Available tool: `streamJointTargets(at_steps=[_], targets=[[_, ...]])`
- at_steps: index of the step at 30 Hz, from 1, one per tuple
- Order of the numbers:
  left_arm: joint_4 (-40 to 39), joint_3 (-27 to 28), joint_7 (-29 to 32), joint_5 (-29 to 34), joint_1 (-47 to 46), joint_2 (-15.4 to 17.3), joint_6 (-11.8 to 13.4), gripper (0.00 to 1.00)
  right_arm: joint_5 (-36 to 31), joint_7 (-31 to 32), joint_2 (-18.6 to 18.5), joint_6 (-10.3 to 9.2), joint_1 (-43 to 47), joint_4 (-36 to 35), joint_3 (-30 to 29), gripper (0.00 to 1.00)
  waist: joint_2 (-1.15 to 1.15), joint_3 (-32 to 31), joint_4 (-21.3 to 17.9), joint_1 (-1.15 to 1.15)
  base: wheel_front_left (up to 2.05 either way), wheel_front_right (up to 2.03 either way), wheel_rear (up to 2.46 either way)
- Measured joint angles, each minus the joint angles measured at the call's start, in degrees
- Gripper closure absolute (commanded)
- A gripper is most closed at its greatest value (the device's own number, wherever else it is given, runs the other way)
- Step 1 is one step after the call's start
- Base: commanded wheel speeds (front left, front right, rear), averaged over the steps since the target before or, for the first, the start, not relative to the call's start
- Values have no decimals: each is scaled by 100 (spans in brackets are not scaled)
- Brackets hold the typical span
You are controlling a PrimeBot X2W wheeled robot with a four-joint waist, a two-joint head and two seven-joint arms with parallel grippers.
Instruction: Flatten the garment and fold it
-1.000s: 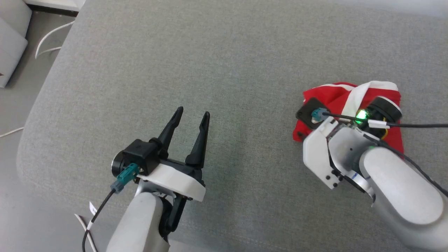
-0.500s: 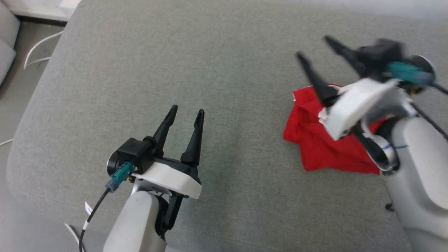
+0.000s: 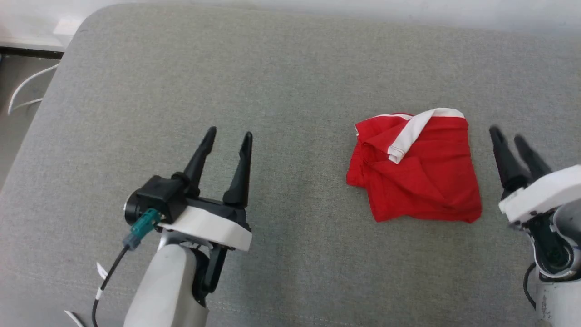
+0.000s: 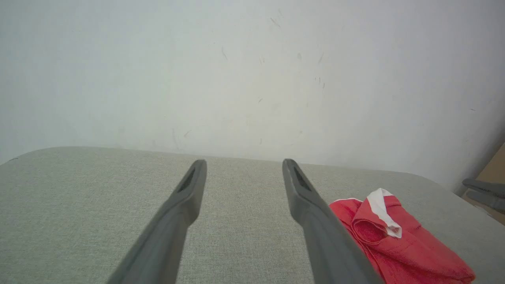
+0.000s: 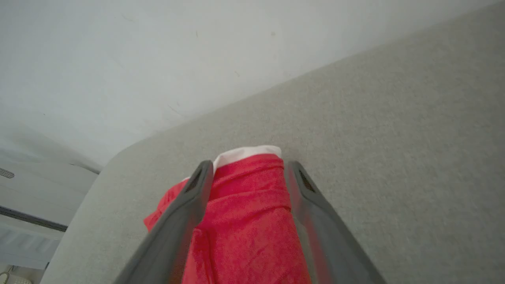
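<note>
The garment [image 3: 420,172] is bright red with a white band, lying bunched in a rough square on the grey padded surface [image 3: 290,81], right of centre. My right gripper [image 3: 509,136] stands open just right of it, apart from the cloth. In the right wrist view the garment [image 5: 244,221] shows between and beyond the open fingers [image 5: 189,205], lying on the surface. My left gripper [image 3: 228,134] is open and empty well to the left. Its own view shows the garment [image 4: 394,236] at the lower right.
The grey surface ends in a rounded corner at the upper left, with floor and white cables [image 3: 22,91] beyond. A pale wall [image 4: 252,79] rises behind the far edge.
My right gripper has opened, let go of the garment, swung up and come back down to its right. The garment now lies free. The head camera has shifted.
</note>
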Motion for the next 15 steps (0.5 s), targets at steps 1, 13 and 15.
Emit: streamJointTargets(at_steps=[1,13,15], targets=[[-29,33,0,0,0,0,9,0,25,78,2,0,19,119,-62,0,0,4,-13,0,0,0,0],[-194,332,0,-168,0,0,308,0,-328,966,15,0,-578,1536,-272,0,0,155,4,1,0,0,0],[-198,374,0,-175,0,0,309,0,-328,1110,16,0,-736,1762,-256,0,0,175,26,0,0,0,0]])
